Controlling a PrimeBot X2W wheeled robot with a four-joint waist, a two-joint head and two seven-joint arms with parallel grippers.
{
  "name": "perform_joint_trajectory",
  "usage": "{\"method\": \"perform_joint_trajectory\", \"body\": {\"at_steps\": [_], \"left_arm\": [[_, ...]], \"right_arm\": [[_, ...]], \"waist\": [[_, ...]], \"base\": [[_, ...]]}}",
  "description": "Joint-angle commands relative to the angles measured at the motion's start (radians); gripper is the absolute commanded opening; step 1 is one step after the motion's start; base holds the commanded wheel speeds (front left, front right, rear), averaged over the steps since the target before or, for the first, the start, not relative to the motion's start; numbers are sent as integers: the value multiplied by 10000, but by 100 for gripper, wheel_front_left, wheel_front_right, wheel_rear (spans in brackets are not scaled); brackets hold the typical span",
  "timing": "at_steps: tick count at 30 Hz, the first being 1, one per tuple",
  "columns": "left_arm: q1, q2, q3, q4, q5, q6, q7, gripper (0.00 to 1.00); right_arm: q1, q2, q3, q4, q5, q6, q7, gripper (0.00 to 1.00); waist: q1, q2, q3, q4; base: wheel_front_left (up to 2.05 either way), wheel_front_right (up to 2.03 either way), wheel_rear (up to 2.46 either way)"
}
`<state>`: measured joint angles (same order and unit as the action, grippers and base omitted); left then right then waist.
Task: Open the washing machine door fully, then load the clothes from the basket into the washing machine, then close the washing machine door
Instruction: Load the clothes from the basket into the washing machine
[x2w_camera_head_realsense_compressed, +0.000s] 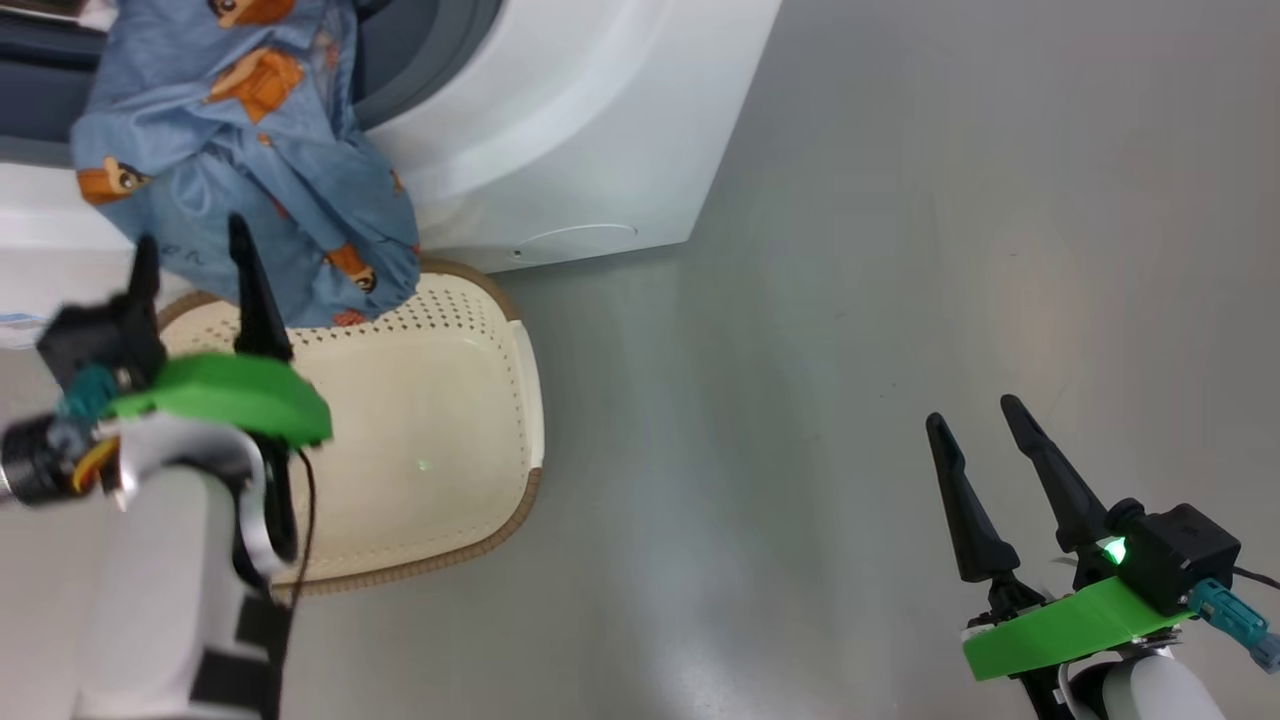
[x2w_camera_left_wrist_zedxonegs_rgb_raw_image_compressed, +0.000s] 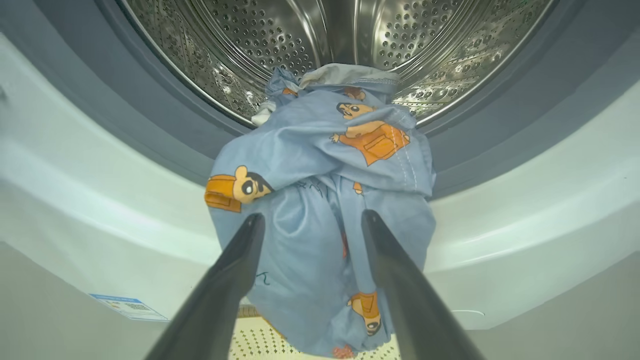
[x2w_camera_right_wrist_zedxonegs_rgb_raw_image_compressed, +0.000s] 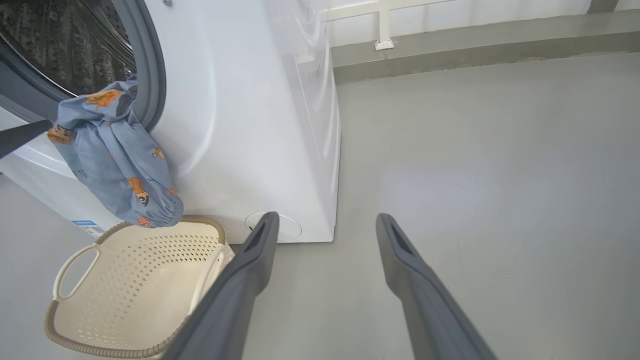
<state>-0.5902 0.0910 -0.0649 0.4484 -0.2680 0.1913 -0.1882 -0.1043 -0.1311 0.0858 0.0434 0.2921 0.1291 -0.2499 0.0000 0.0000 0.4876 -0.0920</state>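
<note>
Blue cloth with little orange cartoon figures, the clothes (x2w_camera_left_wrist_zedxonegs_rgb_raw_image_compressed: 320, 200), is hanging half out of the round mouth of the washing machine (x2w_camera_head_realsense_compressed: 580, 120), its bottom end dangling over the cream basket (x2w_camera_head_realsense_compressed: 525, 400) sitting on the grey floor (x2w_camera_head_realsense_compressed: 850, 300) right by the machine. The left gripper (x2w_camera_head_realsense_compressed: 192, 235) is pointing at the hanging cloth with its fingers spread wide, gripping nothing, and the right gripper (x2w_camera_head_realsense_compressed: 972, 410) is hovering well off to the side, also spread wide and holding nothing. A small blue label (x2w_camera_left_wrist_zedxonegs_rgb_raw_image_compressed: 127, 306) is sticking on the machine's low corner, its writing too tiny to read.
</note>
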Motion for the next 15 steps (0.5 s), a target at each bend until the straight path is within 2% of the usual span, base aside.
{"method": "perform_joint_trajectory", "body": {"at_steps": [1,8,15], "left_arm": [[419,242,209,-609,-20,125,85,100],[2501,-28,-153,-2882,48,640,357,100],[4038,-228,-546,-3800,-124,921,86,100]], "right_arm": [[24,-111,212,-262,-126,16,-119,100],[-41,-175,260,-267,-132,16,-119,100],[-26,-286,306,-293,-233,16,-119,100]], "waist": [[0,0,-10,64],[0,0,-118,184],[0,0,-220,209]], "base": [[0,0,0],[0,0,0],[0,0,0]]}}
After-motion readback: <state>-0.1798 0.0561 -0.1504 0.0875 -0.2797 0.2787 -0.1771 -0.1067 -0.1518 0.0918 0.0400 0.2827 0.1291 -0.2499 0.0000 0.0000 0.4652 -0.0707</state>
